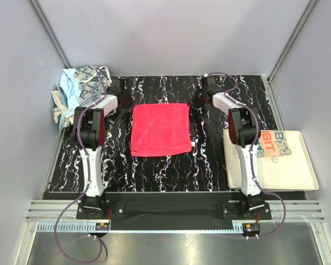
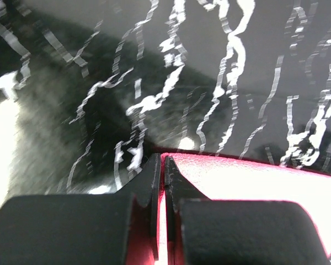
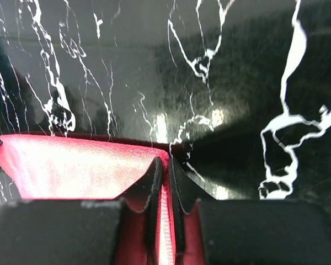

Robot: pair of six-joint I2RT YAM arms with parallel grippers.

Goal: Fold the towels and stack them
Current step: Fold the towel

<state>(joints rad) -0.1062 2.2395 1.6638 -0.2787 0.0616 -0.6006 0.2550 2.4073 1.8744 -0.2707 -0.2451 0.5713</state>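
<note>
Spreading flat across the middle of the black marbled table (image 1: 209, 165), the pink-red towel (image 1: 160, 130) lies roughly square, one edge towards the back. The cream tray (image 1: 298, 176) sits at the right edge and holds a lettered towel (image 1: 273, 144). A heap of unfolded towels (image 1: 83, 83) fills the far-left corner.

Your left gripper (image 2: 163, 160) is clamped on the pink-red towel's far-left corner and your right gripper (image 3: 165, 163) on its far-right corner. Each has only a thin bite of hem between the fingers. I judge the main risk to be a slip: if you lift or pull unevenly, one corner could escape and leave a skewed fold.

You can read big block letters, roughly "BIT", on the tray's towel. The heap's monogram is too small to read.
</note>
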